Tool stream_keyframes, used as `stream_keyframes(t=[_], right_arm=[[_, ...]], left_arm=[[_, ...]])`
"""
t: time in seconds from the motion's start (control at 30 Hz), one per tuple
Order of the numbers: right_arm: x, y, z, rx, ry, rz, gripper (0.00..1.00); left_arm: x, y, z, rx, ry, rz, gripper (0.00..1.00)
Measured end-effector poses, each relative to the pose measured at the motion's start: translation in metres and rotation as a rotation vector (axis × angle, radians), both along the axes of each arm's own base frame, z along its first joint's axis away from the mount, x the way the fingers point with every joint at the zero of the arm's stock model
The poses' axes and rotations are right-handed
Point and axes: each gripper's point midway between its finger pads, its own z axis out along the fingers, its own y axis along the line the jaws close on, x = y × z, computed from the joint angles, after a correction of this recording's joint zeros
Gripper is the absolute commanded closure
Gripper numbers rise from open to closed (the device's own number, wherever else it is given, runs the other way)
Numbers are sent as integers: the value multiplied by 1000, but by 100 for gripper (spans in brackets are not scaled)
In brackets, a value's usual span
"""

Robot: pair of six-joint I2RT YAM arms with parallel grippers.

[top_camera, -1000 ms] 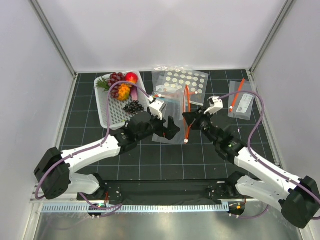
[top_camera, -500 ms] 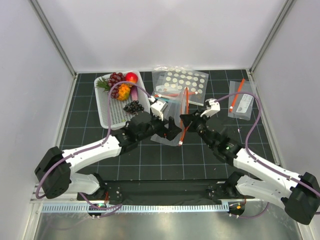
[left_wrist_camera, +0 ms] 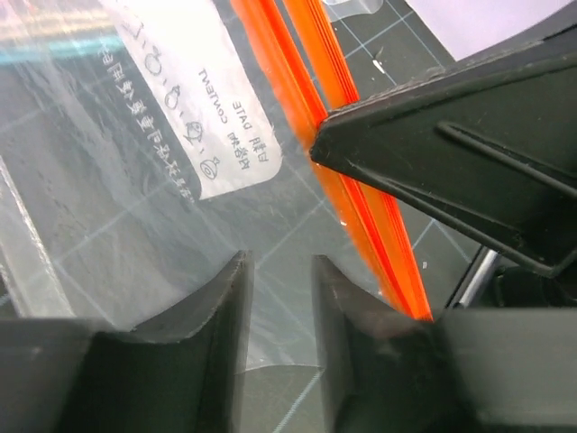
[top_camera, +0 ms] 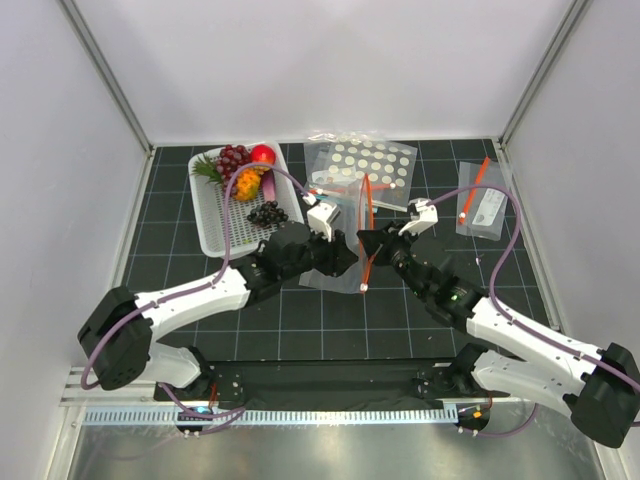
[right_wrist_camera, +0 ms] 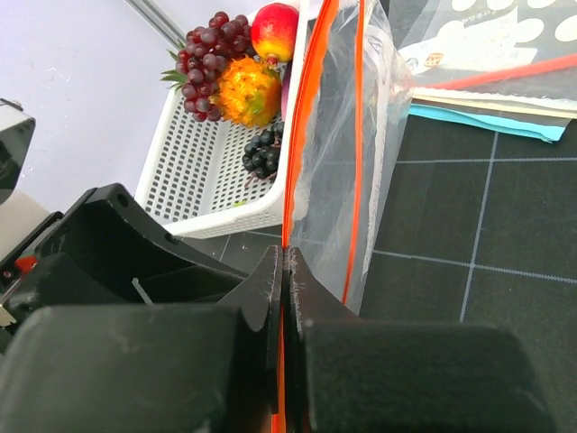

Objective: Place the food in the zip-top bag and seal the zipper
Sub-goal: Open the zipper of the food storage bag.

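Zipper [right_wrist_camera: 306, 117] sits clamped in the right gripper [right_wrist_camera: 284, 271]. Left gripper [left_wrist_camera: 278, 275], narrow but gapped, straddles the zip-top bag [left_wrist_camera: 288, 216] film.

zipper [right_wrist_camera: 306, 108] and white label [left_wrist_camera: 225, 135] cut off at top edges, basket [right_wrist_camera: 194, 171] partly hidden behind zip-top bag [right_wrist_camera: 334, 135]

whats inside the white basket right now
A red-purple grape bunch, a red-yellow apple, an orange pineapple and a dark grape bunch. The left arm's cable crosses the basket, hiding a strip beneath it.
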Motion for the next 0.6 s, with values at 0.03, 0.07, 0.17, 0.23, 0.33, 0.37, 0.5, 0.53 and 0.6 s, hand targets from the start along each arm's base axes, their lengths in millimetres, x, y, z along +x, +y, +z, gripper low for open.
stream_keyframes(t=[0.03,0.07,0.17,0.23,0.33,0.37,0.5,0.53,0.6], right_arm=[[0,0,0,-1,0,0,99],[0,0,0,-1,-1,-2,99],[0,0,0,-2,0,-3,99],[1,1,-1,-1,-1,-1,99],[1,3,-3,-4,3,3,99],[1,4,-3,-4,3,5,99],[-2,7,-1,1,-2,16,99],[-2,8,-1,2,-3,19,99],[-3,10,1,7,-7,24,99]], left_arm=[[0,0,0,2,-2,-1,31],[0,0,0,4,-5,-2,24],[-1,1,2,-8,2,5,10],[-4,4,7,-29,-10,3,10],[-9,7,13,-54,-27,-6,10],[-9,7,16,-62,-33,-8,10],[-9,5,17,-68,-35,-14,9],[-9,5,16,-67,-34,-14,10],[-9,5,15,-64,-33,-14,10]])
